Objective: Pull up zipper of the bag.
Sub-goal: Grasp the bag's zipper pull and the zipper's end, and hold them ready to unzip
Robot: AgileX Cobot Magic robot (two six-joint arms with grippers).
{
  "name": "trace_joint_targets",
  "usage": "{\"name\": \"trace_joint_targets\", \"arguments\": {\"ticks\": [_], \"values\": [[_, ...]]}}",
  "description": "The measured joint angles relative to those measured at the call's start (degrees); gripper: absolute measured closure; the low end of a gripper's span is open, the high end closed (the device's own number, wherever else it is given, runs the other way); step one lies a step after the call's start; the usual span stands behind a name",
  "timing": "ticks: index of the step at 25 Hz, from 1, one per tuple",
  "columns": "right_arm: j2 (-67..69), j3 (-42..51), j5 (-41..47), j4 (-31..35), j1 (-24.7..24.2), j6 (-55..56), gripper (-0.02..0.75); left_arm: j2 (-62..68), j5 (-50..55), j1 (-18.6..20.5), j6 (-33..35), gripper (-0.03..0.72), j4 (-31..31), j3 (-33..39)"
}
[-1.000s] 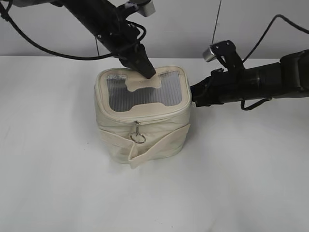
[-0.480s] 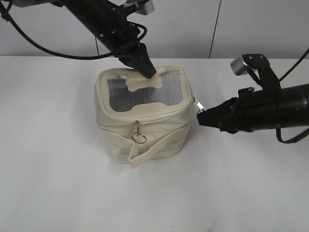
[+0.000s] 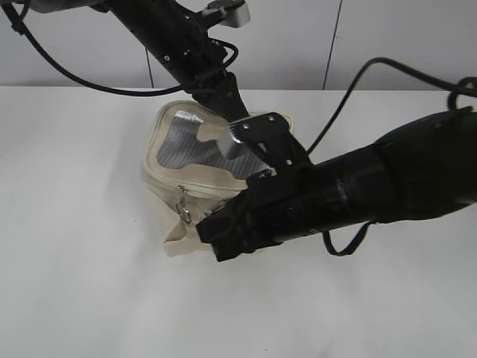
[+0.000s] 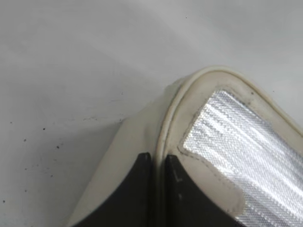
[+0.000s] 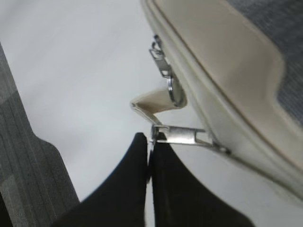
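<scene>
The cream bag (image 3: 165,177) stands tilted on the white table, its grey mesh top (image 3: 177,138) facing left. My left gripper (image 3: 229,104) is shut on the bag's lid rim at the back; in the left wrist view its fingers (image 4: 158,160) pinch the cream piping beside the mesh (image 4: 236,137). My right gripper (image 3: 212,239) reaches across the bag's front. In the right wrist view its fingertips (image 5: 150,140) are shut on the end of a silver zipper pull (image 5: 182,135) on the zip line. A second pull with a ring (image 5: 165,71) hangs further along, and it also shows in the exterior view (image 3: 182,207).
The cream strap end (image 5: 151,105) sticks out below the ring pull. The white table (image 3: 74,276) lies all around the bag. My right arm and its wrist camera (image 3: 257,134) cover the bag's right half. A grey wall stands behind.
My right gripper has swung from the bag's right corner round to its front left, drawing the silver pull with it. The bag has tilted and turned to the left. My left gripper keeps its hold.
</scene>
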Motion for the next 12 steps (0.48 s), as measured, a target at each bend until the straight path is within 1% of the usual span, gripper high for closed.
{"name": "trace_joint_targets", "arguments": {"ticks": [1, 3, 7, 12], "values": [[1.5, -1.3, -0.6, 0.0, 1.4, 0.7, 0.727, 0.0, 0.2, -0.2, -0.5, 0.645, 0.2, 0.0], [3.8, -3.6, -1.2, 0.0, 2.6, 2.4, 0.727, -0.1, 0.3, -0.2, -1.9, 0.645, 0.5, 0.0], [5.8, -6.4, -2.0, -0.2, 2.9, 5.0, 0.727, -0.1, -0.5, -0.2, -5.8, 0.645, 0.9, 0.0], [6.5, -9.3, -3.9, -0.6, 3.0, 8.3, 0.727, -0.1, -4.1, -0.2, -14.4, 0.645, 2.3, 0.0]]}}
